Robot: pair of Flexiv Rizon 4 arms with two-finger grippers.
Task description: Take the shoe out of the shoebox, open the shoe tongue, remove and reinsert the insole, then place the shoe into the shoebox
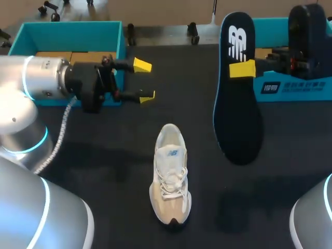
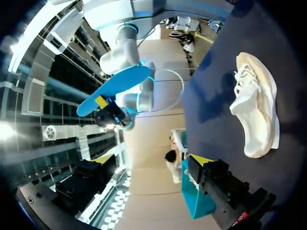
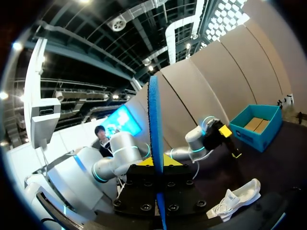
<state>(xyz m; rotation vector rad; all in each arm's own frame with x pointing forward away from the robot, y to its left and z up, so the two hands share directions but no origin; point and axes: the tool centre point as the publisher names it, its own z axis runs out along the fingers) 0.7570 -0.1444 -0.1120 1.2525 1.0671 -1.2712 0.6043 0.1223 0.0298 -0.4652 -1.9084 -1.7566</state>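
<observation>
A white and beige shoe (image 1: 170, 174) lies on the black table, toe toward the near edge, with its laces loose. My right gripper (image 1: 242, 68) is shut on a dark navy insole (image 1: 238, 104), which hangs lengthwise above the table to the right of the shoe. In the right wrist view the insole (image 3: 154, 129) stands edge-on between the yellow tips of that gripper (image 3: 157, 165), with the shoe (image 3: 237, 196) lying beyond it. My left gripper (image 1: 139, 81) hovers open and empty, left of and behind the shoe, in front of the teal shoebox (image 1: 67, 31). In the left wrist view the shoe (image 2: 254, 105) lies off to one side of the open gripper (image 2: 153, 160).
A second teal box part (image 1: 298, 91) lies at the back right, behind my right arm. Brown cardboard shows inside the shoebox at the back left. Bare black table surrounds the shoe.
</observation>
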